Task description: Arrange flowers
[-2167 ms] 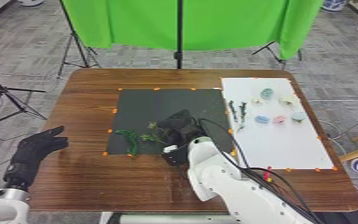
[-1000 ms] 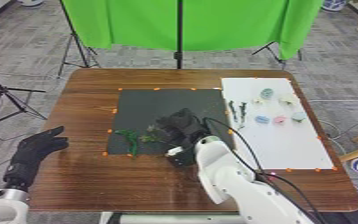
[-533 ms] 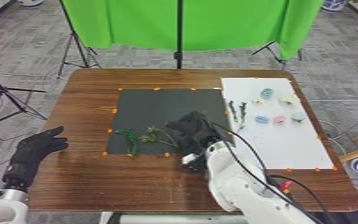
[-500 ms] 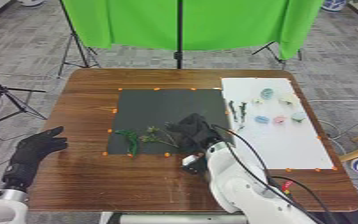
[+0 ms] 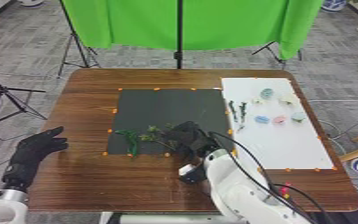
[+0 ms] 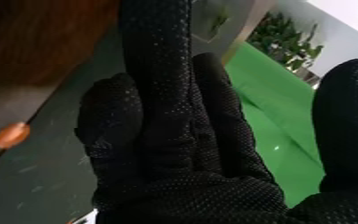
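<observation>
Because my right hand (image 5: pixel 190 140), fingers straight and thumb apart, hides part of the dark mat (image 5: pixel 171 107), can't tell if it touches the green sprig (image 5: pixel 152 135) there. Flower heads (image 5: pixel 278 119): on white sheet (image 5: pixel 282 150).

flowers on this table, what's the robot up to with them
The robot's right hand is open at the near right part of the dark mat, beside a leafy green sprig; contact is unclear. A green stem lies left of it. Flower heads and darker stems lie on the white sheet. The left hand is open, off the mat.
</observation>
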